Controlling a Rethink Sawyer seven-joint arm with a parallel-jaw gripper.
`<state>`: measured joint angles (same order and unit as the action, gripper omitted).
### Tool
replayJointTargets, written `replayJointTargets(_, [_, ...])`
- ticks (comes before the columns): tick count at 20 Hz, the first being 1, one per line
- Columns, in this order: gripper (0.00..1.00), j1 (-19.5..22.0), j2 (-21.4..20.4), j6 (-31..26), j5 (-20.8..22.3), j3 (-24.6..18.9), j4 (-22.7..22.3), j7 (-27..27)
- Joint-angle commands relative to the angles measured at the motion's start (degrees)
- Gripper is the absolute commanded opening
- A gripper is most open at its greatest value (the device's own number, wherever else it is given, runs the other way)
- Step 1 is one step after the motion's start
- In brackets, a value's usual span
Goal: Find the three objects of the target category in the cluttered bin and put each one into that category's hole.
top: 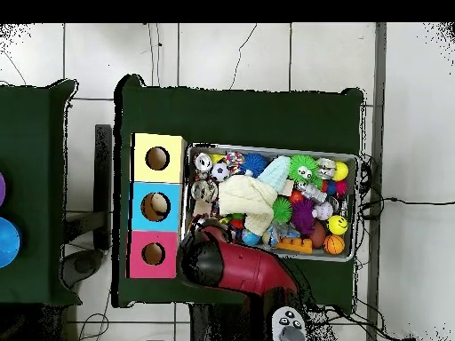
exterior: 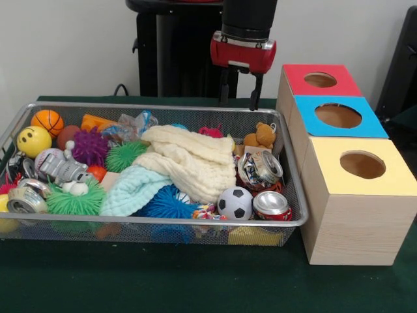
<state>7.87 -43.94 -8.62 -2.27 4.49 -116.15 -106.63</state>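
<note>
Wire-mesh bin on green bench heaped with toy balls, cream cloth, crushed cans at its right end, gripper hovering empty above the far rim, fingers apart, three round-holed boxes alongside, red, blue, yellow.

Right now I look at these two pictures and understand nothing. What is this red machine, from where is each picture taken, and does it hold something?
It is a robot arm. Its gripper hangs above the far edge of a wire bin, fingers apart, holding nothing. One picture faces the robot across the table; the other looks straight down. The bin holds balls, crushed cans, spiky toys, a small teddy bear and a cream cloth. Beside it stand three wooden boxes, topped red, blue and yellow, each with a round hole.
</note>
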Motion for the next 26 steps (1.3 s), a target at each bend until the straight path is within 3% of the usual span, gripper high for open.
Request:
replayJointTargets(1, [1.0,1.95,-1.24,-2.44,-2.6,-2.82,0.99,-9.41])
replayJointTargets(11, [1.0,0.71,5.59,-9.95,-2.28,-2.74,16.9,-4.65])
replayJointTargets(16, [1.0,-0.79,7.1,-13.41,-1.91,-1.74,21.45,-4.97])
replayJointTargets(26, [1.0,-0.53,12.16,-15.06,-2.03,-3.11,27.72,-5.93])
